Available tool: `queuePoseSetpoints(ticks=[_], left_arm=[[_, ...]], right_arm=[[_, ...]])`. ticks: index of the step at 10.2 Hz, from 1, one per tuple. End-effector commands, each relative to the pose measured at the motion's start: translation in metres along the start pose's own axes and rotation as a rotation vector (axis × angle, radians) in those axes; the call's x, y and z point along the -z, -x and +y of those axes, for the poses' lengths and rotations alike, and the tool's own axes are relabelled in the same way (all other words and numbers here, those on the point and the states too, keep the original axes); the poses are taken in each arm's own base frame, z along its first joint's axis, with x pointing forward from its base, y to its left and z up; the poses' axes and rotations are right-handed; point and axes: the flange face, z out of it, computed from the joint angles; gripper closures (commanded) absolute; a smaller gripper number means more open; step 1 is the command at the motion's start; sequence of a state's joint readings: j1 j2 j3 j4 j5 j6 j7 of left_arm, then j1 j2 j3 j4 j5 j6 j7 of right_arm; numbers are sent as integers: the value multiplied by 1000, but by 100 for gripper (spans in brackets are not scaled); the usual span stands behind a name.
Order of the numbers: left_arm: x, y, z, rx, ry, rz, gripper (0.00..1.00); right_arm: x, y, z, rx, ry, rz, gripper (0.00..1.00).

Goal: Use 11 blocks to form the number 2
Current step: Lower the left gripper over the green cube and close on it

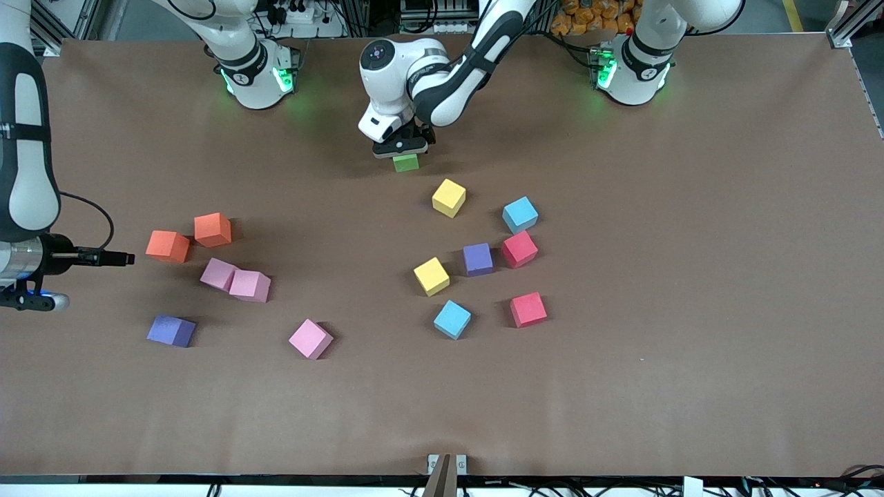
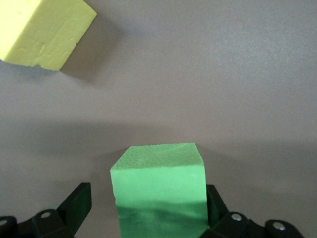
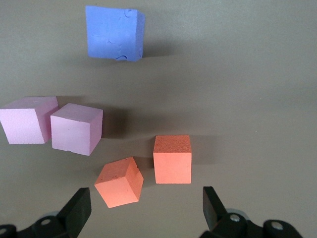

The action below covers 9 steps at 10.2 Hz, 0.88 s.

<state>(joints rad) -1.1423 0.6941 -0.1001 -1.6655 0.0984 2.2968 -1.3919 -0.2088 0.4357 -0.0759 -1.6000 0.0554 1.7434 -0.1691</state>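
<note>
**Green cube between my left fingers, nothing built yet**

Green foam sits under my left gripper in the front view: the green block rests on the brown table, farther from the camera than every other cube, with the nearest yellow block a little nearer the camera. The rest lie scattered, two orange blocks and the pink pair toward the right arm's end, and no row of the number 2 is laid. My right arm waits over that end of the table, its gripper in view near the picture's left edge. The risk I judge here is that a finger lands on the cube's top edge instead of its side and tips or shoves it.

In the left wrist view the green block fills the space between my spread fingers. One finger shows a gap to the cube; the other is just beside it or touching, I cannot tell which. If I close off-centre like this, soft foam may twist in the grip. The yellow block lies well apart.

In the right wrist view my right gripper hangs with its jaws apart and empty over the orange blocks. The tilted one may skid if I come down on it as it lies
</note>
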Motion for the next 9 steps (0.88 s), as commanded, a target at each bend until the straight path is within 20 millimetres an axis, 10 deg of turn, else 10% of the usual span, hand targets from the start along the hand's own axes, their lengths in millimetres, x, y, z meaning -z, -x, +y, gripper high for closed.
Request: queuePoseSetpoints(ticks=[1,5,9], left_arm=[[-2,1,2,10,9,18,17],[0,1,2,15,12,19,64],[18,-13,5,150,37,23,76]], right_arm=[[0,-1,3,16,3,-11,0],[0,-1,6,11,1,-11,0],[0,-1,9,7,0,-10,0]])
